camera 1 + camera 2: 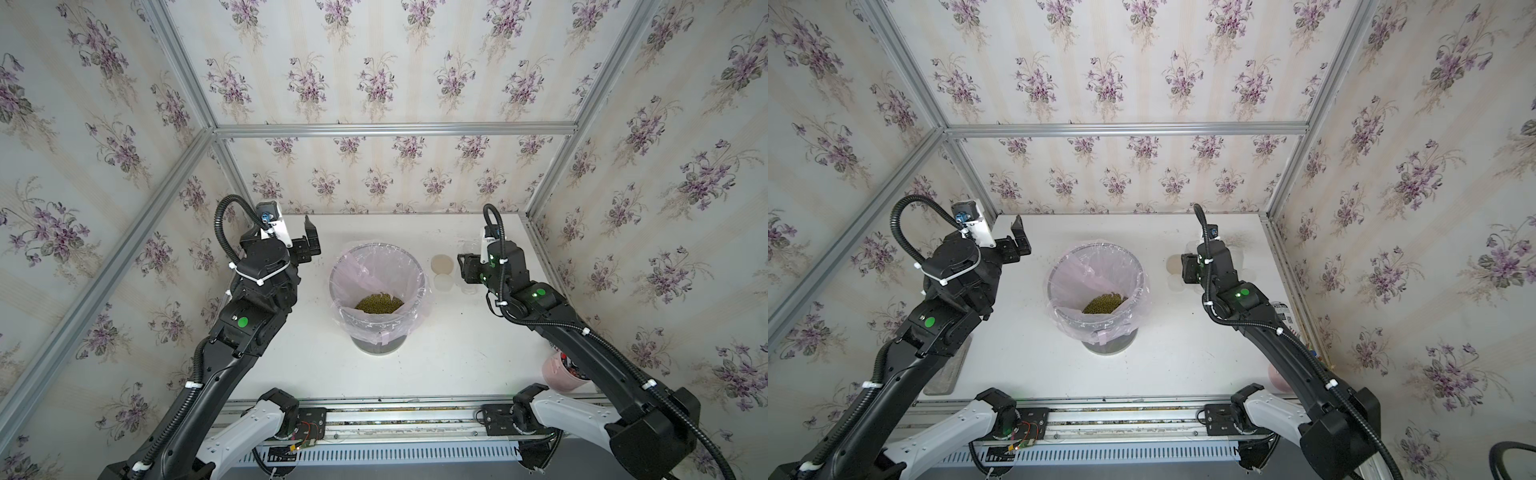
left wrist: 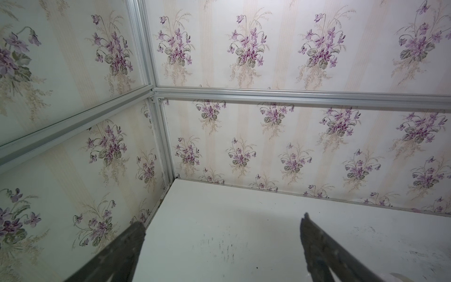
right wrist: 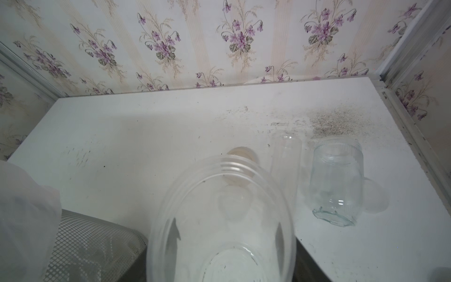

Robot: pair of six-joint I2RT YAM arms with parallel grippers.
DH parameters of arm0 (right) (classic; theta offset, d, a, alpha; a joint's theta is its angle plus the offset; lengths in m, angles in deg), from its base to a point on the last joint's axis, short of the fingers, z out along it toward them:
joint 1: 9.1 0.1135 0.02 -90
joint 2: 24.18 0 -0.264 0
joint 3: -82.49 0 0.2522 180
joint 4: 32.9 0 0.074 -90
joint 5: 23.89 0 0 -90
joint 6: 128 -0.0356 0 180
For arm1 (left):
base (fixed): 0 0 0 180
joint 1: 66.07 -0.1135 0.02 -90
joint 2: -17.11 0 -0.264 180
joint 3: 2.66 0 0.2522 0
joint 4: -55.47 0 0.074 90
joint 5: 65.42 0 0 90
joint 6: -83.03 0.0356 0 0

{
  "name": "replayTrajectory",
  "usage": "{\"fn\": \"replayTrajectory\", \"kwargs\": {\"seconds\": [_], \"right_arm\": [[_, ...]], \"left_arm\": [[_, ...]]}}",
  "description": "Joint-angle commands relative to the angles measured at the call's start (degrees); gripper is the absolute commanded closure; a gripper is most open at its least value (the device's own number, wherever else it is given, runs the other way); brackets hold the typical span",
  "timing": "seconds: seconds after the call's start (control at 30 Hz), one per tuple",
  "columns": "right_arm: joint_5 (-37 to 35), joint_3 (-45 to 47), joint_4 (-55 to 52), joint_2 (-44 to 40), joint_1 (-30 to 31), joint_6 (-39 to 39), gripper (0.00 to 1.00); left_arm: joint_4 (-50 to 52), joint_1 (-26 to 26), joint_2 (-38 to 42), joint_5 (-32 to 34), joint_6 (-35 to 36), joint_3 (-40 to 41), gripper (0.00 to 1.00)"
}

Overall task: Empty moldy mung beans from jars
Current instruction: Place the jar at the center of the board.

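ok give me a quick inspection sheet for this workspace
surface: white table, scuffed; gritty patch near far right corner
job's things: beans in lined bin; held jar, narrow jar and ribbed jar look empty; tan lid and white lid off, on table
clutter: pink cup at near right edge, partly behind right arm
grippers: left gripper open, empty; right gripper shut on held jar
cables: black conduit loops on both arms, zip-tied
surroundings: floral wallpaper, aluminium frame

Black arms, ribbed cables, green dots
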Motion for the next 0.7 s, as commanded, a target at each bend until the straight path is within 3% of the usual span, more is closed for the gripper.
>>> {"fn": "replayTrajectory", "kwargs": {"seconds": [0.0, 0.27, 0.67], "right_arm": [[3.68, -2.56, -6.95, 2.74, -0.08, -1.09, 0.57], [4.35, -4.88, -14.97, 6.16, -2.38, -2.58, 0.57], [14.12, -2.65, -16.59, 11.22, -9.91, -5.06, 0.58]], "left_arm": [[-1.81, -0.21, -0.12, 1.20, -1.28, 0.33, 0.00], [-2.09, -0.63, -0.30, 1.40, -1.63, 1.28, 0.00], [-3.14, -1.17, 0.14, 1.88, -1.15, 2.87, 0.00]]}}
